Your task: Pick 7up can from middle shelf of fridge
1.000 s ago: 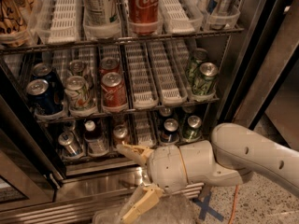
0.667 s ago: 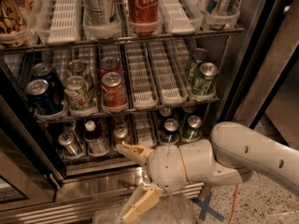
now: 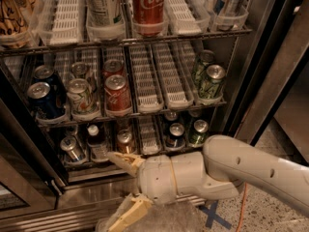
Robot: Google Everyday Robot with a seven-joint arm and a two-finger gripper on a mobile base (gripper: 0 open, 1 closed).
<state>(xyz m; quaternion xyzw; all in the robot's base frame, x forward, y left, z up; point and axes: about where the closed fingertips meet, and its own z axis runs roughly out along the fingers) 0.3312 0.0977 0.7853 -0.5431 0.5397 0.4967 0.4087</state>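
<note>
The fridge (image 3: 263,57) stands open in front of me. Its middle shelf (image 3: 149,88) carries white slotted lanes. The 7up can (image 3: 81,96), pale silver-white with green markings, stands upright at the front of the second lane from the left, between a blue can (image 3: 43,99) and a red cola can (image 3: 117,94). My gripper (image 3: 119,190) hangs low in front of the bottom shelf, below and slightly right of the 7up can, well clear of it. Its two tan fingers are spread wide, open, with nothing between them.
Two darker green cans (image 3: 211,81) stand at the right of the middle shelf. The top level holds a tall red cola can (image 3: 148,6) and a silver can (image 3: 103,6). Small cans and bottles (image 3: 176,134) fill the bottom level. The steel door frame (image 3: 285,81) runs down the right.
</note>
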